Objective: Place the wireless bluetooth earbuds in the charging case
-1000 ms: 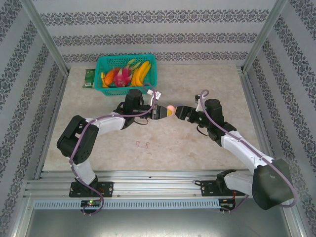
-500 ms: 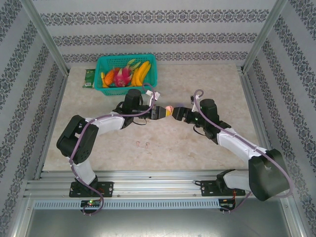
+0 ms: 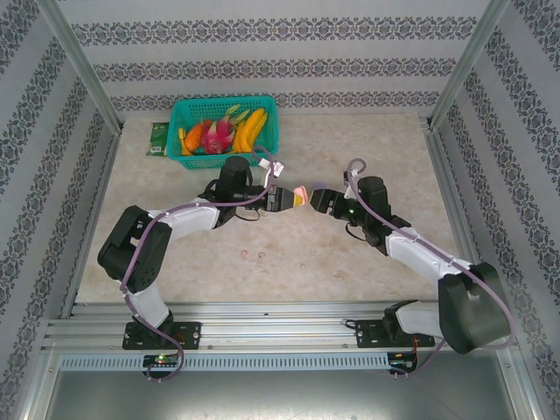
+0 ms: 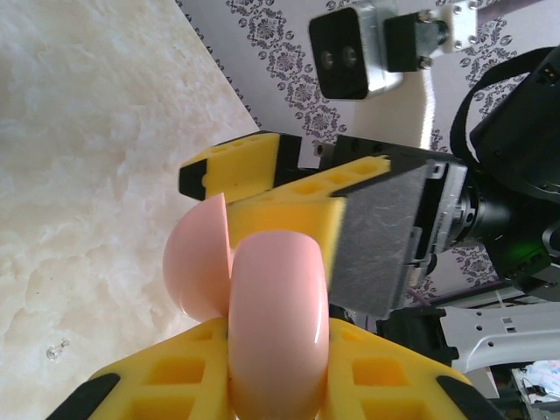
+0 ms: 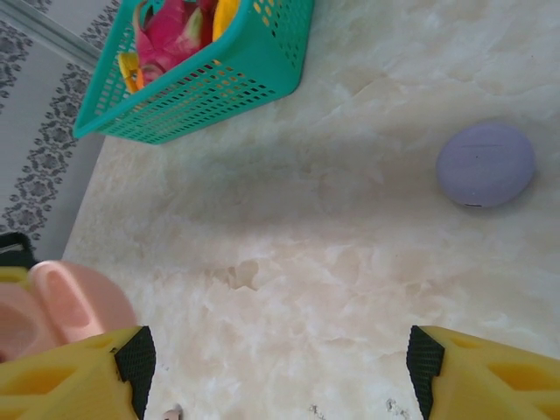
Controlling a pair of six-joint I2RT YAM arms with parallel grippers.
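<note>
Your left fingers (image 4: 166,385) are clamping the open pink charging case (image 3: 300,192) above the bench (image 3: 367,140). Your right fingers (image 5: 70,376) are wide open but starting to close beside its lid. The earbuds (image 3: 246,255) are lying on the bench below, well apart from the case.

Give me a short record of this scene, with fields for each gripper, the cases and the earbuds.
left gripper: shut on the open pink case, off the table
right gripper: open, close beside the pink case
purple case: looks closed, lying on the table
earbuds: loose on the table, outside any case
basket: teal, holds fruit, far left of table
</note>
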